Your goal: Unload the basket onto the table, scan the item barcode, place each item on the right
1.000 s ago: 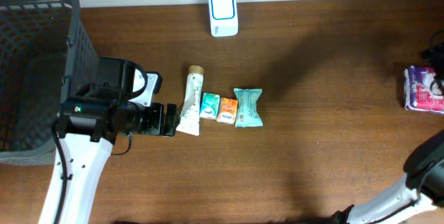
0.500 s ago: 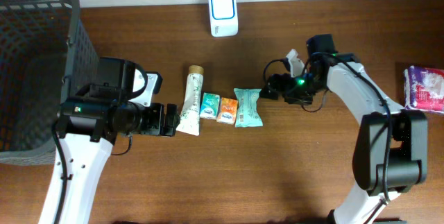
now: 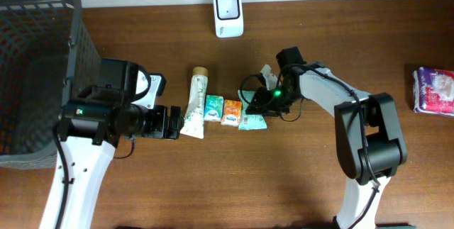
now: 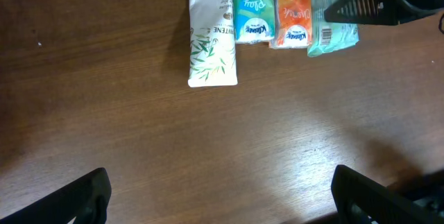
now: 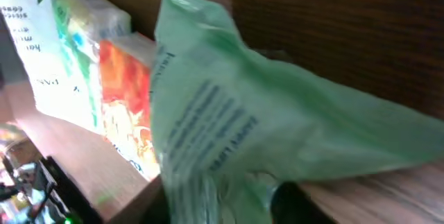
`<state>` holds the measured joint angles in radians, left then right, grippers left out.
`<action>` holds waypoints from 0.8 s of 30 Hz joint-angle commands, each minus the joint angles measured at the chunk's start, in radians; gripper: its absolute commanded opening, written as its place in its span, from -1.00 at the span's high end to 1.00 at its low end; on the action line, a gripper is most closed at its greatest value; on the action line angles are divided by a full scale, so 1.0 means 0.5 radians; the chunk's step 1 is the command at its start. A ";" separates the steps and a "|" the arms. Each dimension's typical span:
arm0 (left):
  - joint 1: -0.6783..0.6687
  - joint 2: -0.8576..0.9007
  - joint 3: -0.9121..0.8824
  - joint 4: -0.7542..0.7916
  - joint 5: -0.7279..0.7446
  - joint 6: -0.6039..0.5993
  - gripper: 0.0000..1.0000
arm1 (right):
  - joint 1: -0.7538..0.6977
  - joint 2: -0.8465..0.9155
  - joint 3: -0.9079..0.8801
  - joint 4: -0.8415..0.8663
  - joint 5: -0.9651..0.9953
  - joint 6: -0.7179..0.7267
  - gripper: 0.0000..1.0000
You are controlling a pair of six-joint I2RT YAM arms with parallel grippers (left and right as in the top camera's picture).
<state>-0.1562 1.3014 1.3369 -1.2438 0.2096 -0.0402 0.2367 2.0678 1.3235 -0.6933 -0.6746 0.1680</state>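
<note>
Wooden table. White scanner at the far edge, taken as reference. Below the scanner is a row of four items, close side by side: toothpaste tube, below-left; teal tissue pack; orange tissue pack, almost straight below; green packet, below-right. Right gripper, below-right of the scanner, covers the green packet's upper end. Left gripper, jaws apart, farther below-left than the tube and just beside its wide end. Dark mesh basket, far left of the scanner. Purple pack, far right, cut by the frame edge.
</note>
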 commanded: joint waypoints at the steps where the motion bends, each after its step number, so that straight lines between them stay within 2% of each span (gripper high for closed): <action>1: -0.005 -0.010 0.003 0.004 0.006 0.046 -0.98 | -0.005 0.059 -0.018 0.042 -0.021 -0.002 0.50; 2: -0.005 -0.010 0.003 0.003 0.006 0.046 -0.98 | -0.030 0.048 -0.013 0.060 -0.111 -0.003 0.50; 4: -0.005 -0.010 0.003 0.003 0.006 0.046 -0.98 | -0.084 0.013 0.053 0.056 -0.286 -0.004 0.77; 6: -0.005 -0.010 0.003 0.003 0.006 0.046 -0.98 | -0.114 -0.040 0.164 0.057 -0.486 -0.011 0.77; 11: -0.005 -0.010 0.003 0.003 0.006 0.046 -0.99 | -0.105 -0.272 0.526 0.057 -0.635 -0.079 0.76; 15: -0.005 -0.010 0.003 0.002 0.006 0.046 -0.98 | -0.105 -0.460 0.615 0.057 -0.726 0.010 0.81; 17: -0.005 -0.010 0.003 0.003 0.006 0.046 -0.99 | -0.102 -0.484 0.615 0.113 -0.655 -0.133 0.81; 19: -0.005 -0.010 0.003 0.003 0.006 0.046 -0.98 | -0.085 -0.484 0.615 0.187 -0.541 -0.134 0.81; 21: -0.005 -0.010 0.003 0.003 0.006 0.046 -0.99 | -0.049 -0.484 0.615 0.333 -0.426 -0.134 0.81; 22: -0.005 -0.010 0.003 0.003 0.006 0.046 -0.98 | 0.000 -0.484 0.615 0.500 -0.175 -0.134 0.82; 24: -0.005 -0.010 0.003 0.003 0.006 0.046 -0.99 | 0.025 -0.484 0.615 0.684 -0.176 -0.134 0.84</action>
<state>-0.1562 1.3014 1.3369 -1.2423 0.2096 -0.0402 0.2298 1.8519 1.6127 -0.3923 -0.8234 0.1120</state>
